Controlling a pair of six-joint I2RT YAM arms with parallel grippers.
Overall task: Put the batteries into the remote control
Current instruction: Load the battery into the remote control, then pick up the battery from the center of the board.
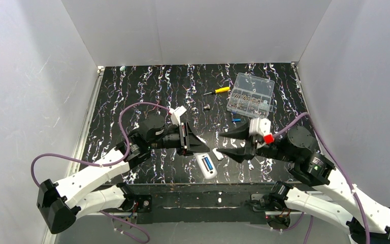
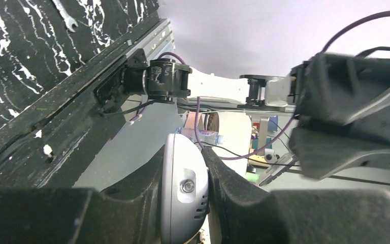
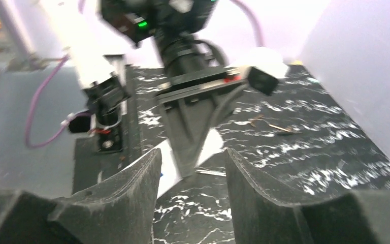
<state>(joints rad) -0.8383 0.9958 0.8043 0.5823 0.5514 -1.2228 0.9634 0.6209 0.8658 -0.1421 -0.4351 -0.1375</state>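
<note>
Surface, black with white marbled veining (image 1: 132,96), carries everything here. The left gripper (image 1: 207,149) reaches in with its jaws clamped, as far as I can judge, on one end of the slim white plastic remote control (image 1: 206,172). Its wrist view shows a pale rounded shell wedged between the fingers. The remote control lies near the front edge between the two arms, open back upward. The right gripper (image 1: 218,144) faces it, jaws apart with nothing between them. A small flat white plastic piece (image 1: 217,154), possibly the bay cover, lies just beside the right gripper's lower fingertip. One slim blue-wrapped seated battery (image 1: 208,164) lies in the bay. A second blue loose battery (image 1: 236,120) lies on the surface just behind the right gripper.

Fetching that loose battery looks like the step in hand. The right gripper should rise clear of the white piece and close across the cell's middle, so both ends are free for seating. The left should pin the handset flat.
</note>
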